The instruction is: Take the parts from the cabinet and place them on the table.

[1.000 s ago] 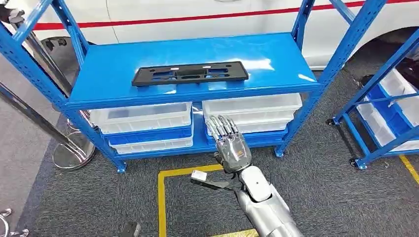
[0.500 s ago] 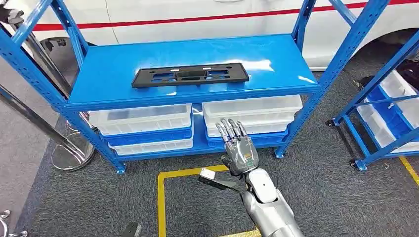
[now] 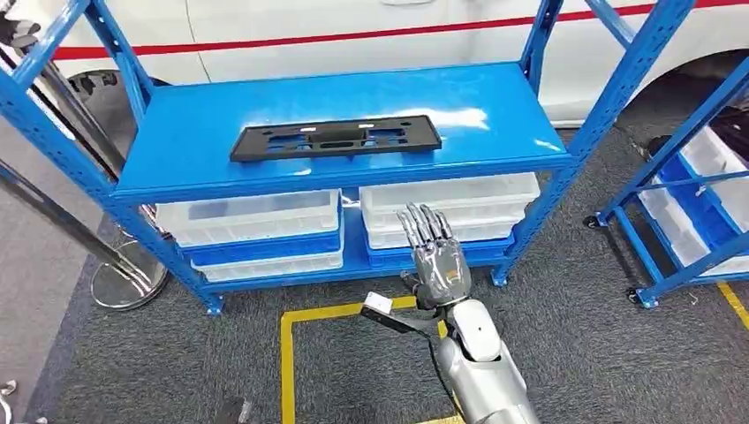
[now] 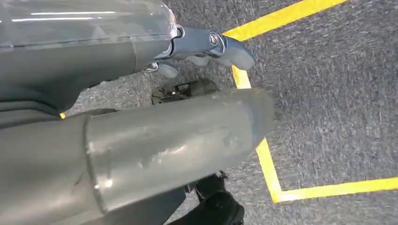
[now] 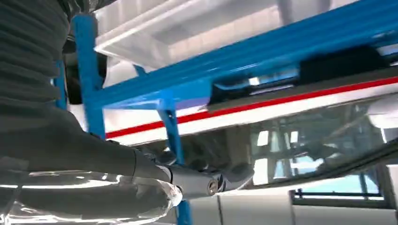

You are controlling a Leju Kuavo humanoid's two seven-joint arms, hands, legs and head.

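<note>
A long black part [image 3: 335, 139] lies flat on the top shelf of the blue cabinet [image 3: 495, 110], close to the front edge and a little to the left of the middle. The right hand [image 3: 437, 256] is up in front of the cabinet, lower than the part and off to its right side. It is well apart from the part and does not touch it. The fingers [image 3: 422, 224] are straight and spread apart, pointing up toward the shelf, and the hand holds nothing. Behind the hand, white bins [image 3: 449, 196] sit on the lower shelf. The left hand [image 4: 206, 47] hangs low over the grey carpet [image 4: 338, 84] near a yellow line [image 4: 267, 161]. Its view is blurry, so I cannot tell if it is open or closed, but it seems to hold nothing.
</note>
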